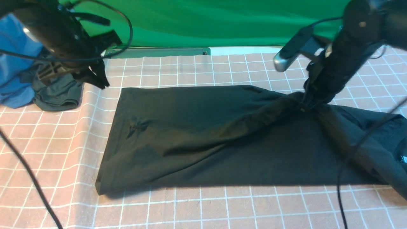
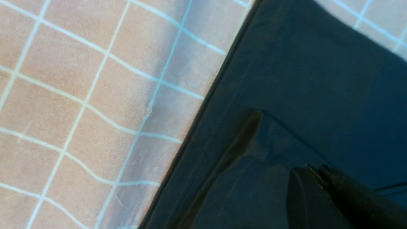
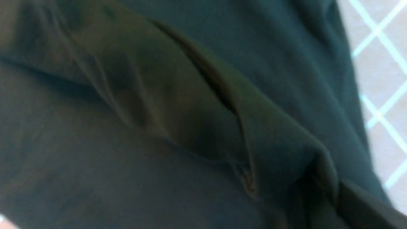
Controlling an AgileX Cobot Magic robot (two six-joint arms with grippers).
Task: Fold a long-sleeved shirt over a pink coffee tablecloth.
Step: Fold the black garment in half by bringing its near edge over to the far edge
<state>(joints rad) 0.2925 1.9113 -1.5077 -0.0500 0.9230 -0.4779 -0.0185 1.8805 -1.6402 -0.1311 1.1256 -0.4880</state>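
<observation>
Tablecloth point(image 1: 222, 206) bears shirt point(image 1: 203, 136) lying left-right.

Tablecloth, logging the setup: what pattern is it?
Pink tablecloth with thin white grid lines; clearest in the front view.

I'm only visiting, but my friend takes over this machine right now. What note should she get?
Right pincer: shut on a bunch of the long-sleeved shirt, holding it up in a peak.
Left pincer: raised beyond the shirt's left end, apparently empty; shut.
Done: shirt lies as a long band on the pink coffee tablecloth.
Left: probably fold that band crosswise into a compact stack.
</observation>
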